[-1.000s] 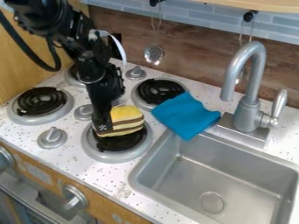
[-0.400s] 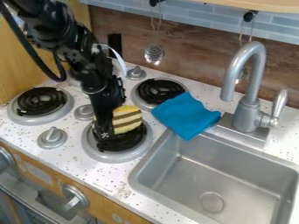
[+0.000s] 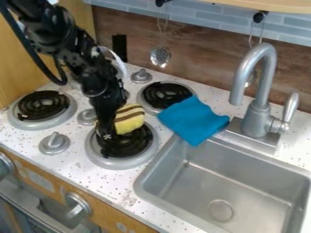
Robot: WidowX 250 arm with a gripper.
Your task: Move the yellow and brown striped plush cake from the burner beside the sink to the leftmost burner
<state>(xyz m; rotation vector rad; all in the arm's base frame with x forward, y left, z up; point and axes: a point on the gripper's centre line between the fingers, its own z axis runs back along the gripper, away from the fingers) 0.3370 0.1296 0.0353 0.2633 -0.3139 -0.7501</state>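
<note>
Over one burner [image 3: 128, 146], the striped toy [image 3: 130, 120] touches the claw [image 3: 107, 134], bands rising rightward; long axis, claw opening and hold unclear.

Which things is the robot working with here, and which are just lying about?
In hand:
- black gripper, at the front burner nearer the sink
- yellow-and-brown striped toy, right against the gripper; whether it touches the burner is unclear

Lying about:
- blue cloth, beside the sink
- faucet, behind the sink
- perforated utensil, hanging at the wall
</note>
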